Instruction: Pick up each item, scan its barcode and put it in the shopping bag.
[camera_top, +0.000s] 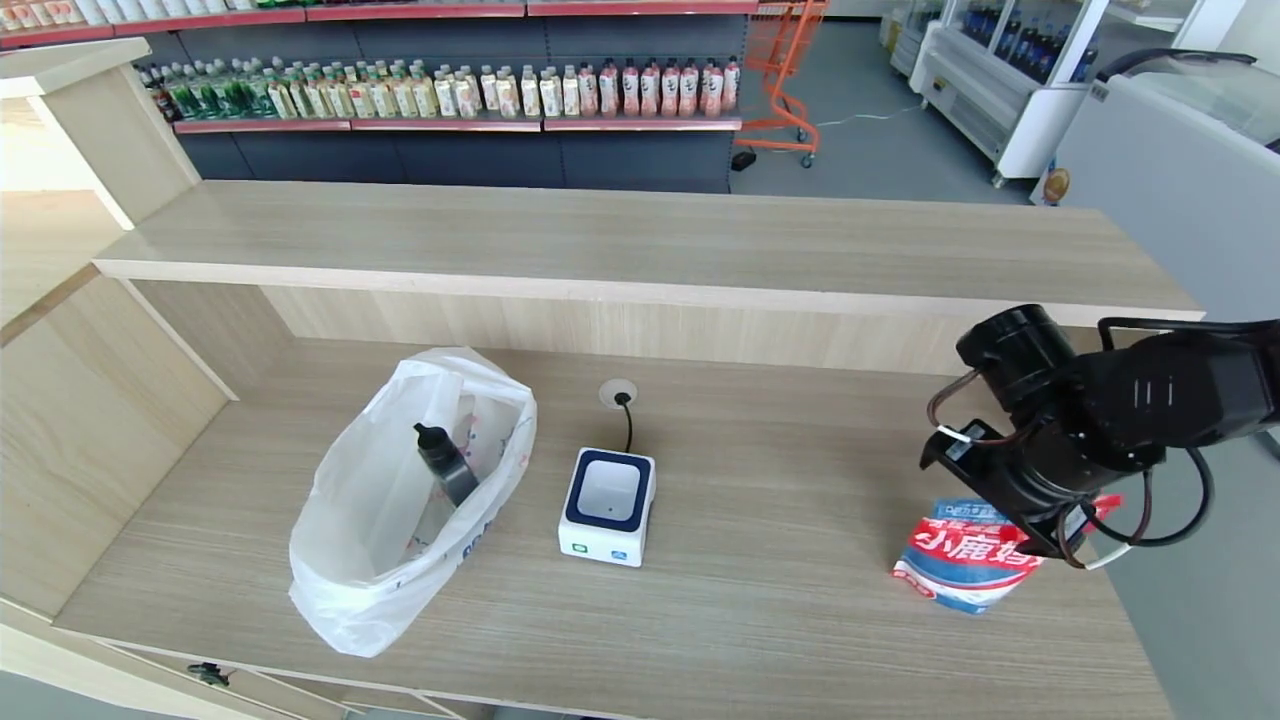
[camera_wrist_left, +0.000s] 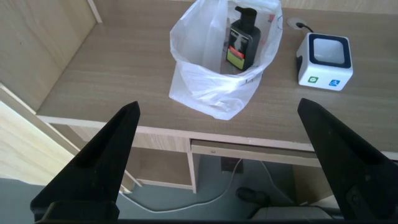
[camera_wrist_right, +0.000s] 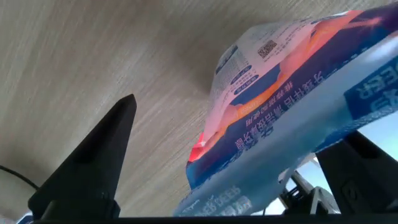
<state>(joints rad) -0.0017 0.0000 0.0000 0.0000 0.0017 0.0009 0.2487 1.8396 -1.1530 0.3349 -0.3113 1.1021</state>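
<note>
A white plastic shopping bag (camera_top: 340, 560) stands open at the left of the counter with a black pump bottle (camera_top: 445, 465) leaning inside. The bag (camera_wrist_left: 211, 87) and the bottle (camera_wrist_left: 242, 40) also lie ahead of my left gripper (camera_wrist_left: 217, 106), which hangs open in front of the counter's near edge. The white barcode scanner (camera_top: 607, 505) sits mid-counter. At the right lies a red, white and blue packet of dental floss picks. My right gripper (camera_top: 1040, 530) is low over its far end, open. In the right wrist view the packet (camera_wrist_right: 292, 106) covers one finger; the other finger (camera_wrist_right: 93, 162) stands well clear.
A raised wooden ledge (camera_top: 640, 250) runs along the back of the counter and a side wall (camera_top: 90, 420) closes the left. The scanner's cable goes into a hole (camera_top: 618, 392). Bare counter lies between scanner and packet. Drink shelves and freezers stand behind.
</note>
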